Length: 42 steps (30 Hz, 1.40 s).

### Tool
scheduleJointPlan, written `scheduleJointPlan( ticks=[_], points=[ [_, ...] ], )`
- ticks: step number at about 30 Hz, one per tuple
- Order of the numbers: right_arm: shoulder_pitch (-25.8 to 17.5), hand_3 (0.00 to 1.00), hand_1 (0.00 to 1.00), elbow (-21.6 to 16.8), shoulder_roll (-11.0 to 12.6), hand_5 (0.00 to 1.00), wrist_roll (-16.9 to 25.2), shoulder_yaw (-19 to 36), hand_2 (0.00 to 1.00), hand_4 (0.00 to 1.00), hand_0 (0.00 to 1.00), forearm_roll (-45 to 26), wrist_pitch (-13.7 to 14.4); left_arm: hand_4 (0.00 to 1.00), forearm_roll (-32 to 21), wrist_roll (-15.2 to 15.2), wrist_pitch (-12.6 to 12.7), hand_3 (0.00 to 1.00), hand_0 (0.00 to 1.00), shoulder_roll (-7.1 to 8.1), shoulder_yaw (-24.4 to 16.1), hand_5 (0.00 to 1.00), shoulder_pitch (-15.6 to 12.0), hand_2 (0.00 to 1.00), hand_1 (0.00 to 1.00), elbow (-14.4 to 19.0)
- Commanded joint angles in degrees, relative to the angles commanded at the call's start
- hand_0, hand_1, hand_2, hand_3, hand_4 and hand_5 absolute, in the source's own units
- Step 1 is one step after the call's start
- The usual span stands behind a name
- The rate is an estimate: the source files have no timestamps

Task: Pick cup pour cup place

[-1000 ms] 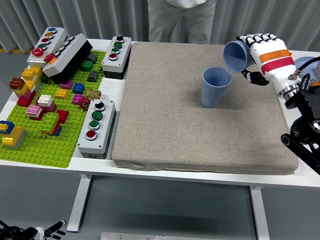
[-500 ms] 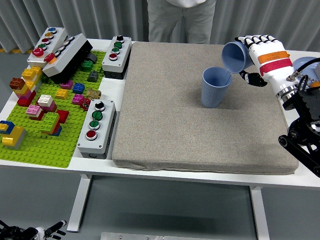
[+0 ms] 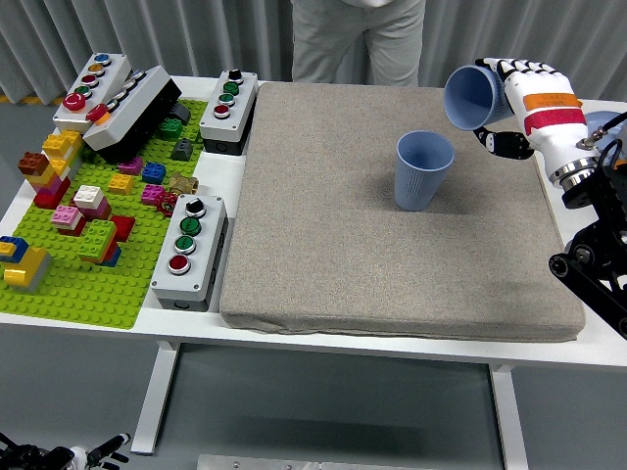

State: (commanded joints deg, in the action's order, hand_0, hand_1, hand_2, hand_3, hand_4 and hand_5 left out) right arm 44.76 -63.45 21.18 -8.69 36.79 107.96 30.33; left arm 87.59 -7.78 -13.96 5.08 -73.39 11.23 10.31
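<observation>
Right robot hand [image 3: 524,93] clamped on tipped cup [image 3: 474,97], mouth facing left, above-right of upright cup [image 3: 422,171] on mat [image 3: 392,274].

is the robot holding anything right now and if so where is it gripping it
Yes. The right robot hand holds a blue cup by its side wall, tilted with its mouth facing left.

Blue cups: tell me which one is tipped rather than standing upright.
The blue cup in the right hand, tilted with its mouth facing left, held off the mat. The other cup stands upright on the grey mat.
</observation>
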Motion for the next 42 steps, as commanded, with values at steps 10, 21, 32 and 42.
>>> scheduleJointPlan(
  ticks=[10, 21, 32, 42],
  points=[
    [-1.65, 0.530, 0.596, -1.00, -0.27, 0.041, -1.37, 3.03, 0.496, 0.687, 0.704, -13.87, -1.16, 0.602, -0.14, 0.00, 0.01, 0.768, 0.851, -0.08, 0.09, 0.998, -0.30, 0.885, 0.869, 0.00],
    [-4.57, 0.530, 0.595, -3.50, 0.99, 0.044, -3.34, 5.05, 0.496, 0.687, 0.706, -22.12, -3.20, 0.601, 0.12, 0.04, 0.02, 0.768, 0.851, 0.11, -0.36, 0.998, -0.23, 0.885, 0.869, 0.00],
    [-6.65, 0.529, 0.591, -4.73, 1.44, 0.049, -5.38, 7.24, 0.495, 0.691, 0.702, -30.66, -5.28, 0.602, 0.46, 0.06, 0.02, 0.768, 0.851, 0.26, -0.78, 0.998, 0.06, 0.884, 0.869, 0.00],
    [-9.94, 0.529, 0.589, -5.03, -0.38, 0.066, -6.89, 11.88, 0.496, 0.693, 0.697, -36.84, -7.17, 0.601, 0.64, 0.04, 0.01, 0.768, 0.851, 0.17, -0.89, 0.998, 0.04, 0.884, 0.869, 0.00]
  ],
)
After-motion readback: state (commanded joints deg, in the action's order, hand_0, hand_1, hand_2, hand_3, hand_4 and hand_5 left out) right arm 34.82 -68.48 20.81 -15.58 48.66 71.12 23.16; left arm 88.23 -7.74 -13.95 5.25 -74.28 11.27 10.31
